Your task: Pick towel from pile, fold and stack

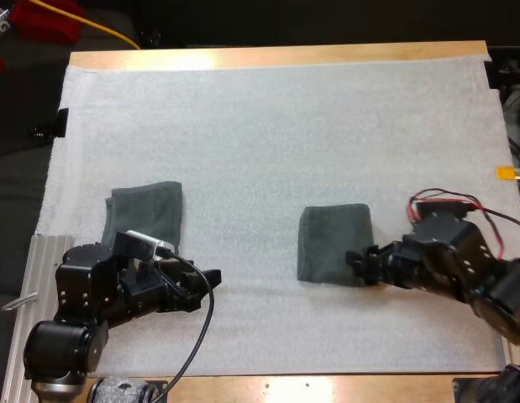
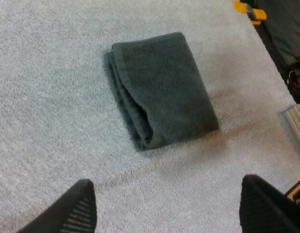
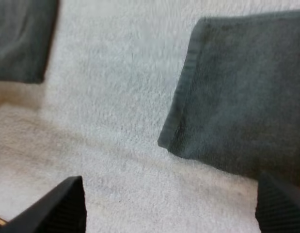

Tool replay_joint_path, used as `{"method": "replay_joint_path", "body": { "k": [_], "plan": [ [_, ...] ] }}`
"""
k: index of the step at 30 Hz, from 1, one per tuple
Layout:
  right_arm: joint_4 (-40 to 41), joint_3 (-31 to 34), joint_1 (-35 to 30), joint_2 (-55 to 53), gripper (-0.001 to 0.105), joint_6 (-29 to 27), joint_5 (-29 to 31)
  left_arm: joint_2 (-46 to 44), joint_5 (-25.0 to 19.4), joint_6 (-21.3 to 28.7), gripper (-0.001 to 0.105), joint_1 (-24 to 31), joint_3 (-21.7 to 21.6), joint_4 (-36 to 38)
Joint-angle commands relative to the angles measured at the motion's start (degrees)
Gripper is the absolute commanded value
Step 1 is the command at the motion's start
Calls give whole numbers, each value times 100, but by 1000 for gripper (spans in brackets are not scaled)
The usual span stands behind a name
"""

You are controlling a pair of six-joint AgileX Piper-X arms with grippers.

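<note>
Two dark grey-green towels lie folded flat on the white mat (image 1: 260, 126). One towel (image 1: 147, 210) is at the left, just beyond my left arm. The other folded towel (image 1: 333, 242) lies right of centre. My left gripper (image 1: 205, 281) hovers fairly high near the front, pointing toward that second towel (image 2: 162, 90), and its fingers (image 2: 77, 208) stand wide apart with bare mat between them. My right gripper (image 1: 360, 259) sits at the lower right corner of the same towel (image 3: 242, 97), fingers (image 3: 57, 208) apart and holding nothing. The left towel (image 3: 21, 39) shows farther off.
A wooden table edge (image 1: 276, 57) runs along the far side. A metal rail (image 1: 37, 277) borders the mat at the left front. Bare mat spans the whole far half.
</note>
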Motion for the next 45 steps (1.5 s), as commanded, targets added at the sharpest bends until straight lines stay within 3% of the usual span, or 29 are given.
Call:
{"method": "replay_joint_path", "body": {
  "k": [1, 15, 20, 25, 34, 40, 45],
  "plan": [
    [99, -44, 4, -193, 70, -60, 154, -24, 32, 36, 61, -20, -31, -70],
    [293, -44, 4, -730, 70, -60, 536, 717, 101, -203, 61, -41, 6, -247],
    [293, -44, 4, -730, 70, -60, 536, 1146, 118, -322, 61, -445, 6, -496],
    [293, -44, 4, -730, 70, -60, 427, 1610, -250, -789, 61, -1187, 6, -1157],
    [293, -44, 4, -730, 70, -70, 101, 2666, -463, -1686, 61, -2154, 6, -2537],
    [281, -44, 4, -730, 70, -72, 22, 3550, -531, -1942, 61, -2364, 6, -3109],
    [26, -44, 4, -730, 70, -187, -407, 4250, -431, -2173, 61, -2364, -4, -3542]
  ]
}}
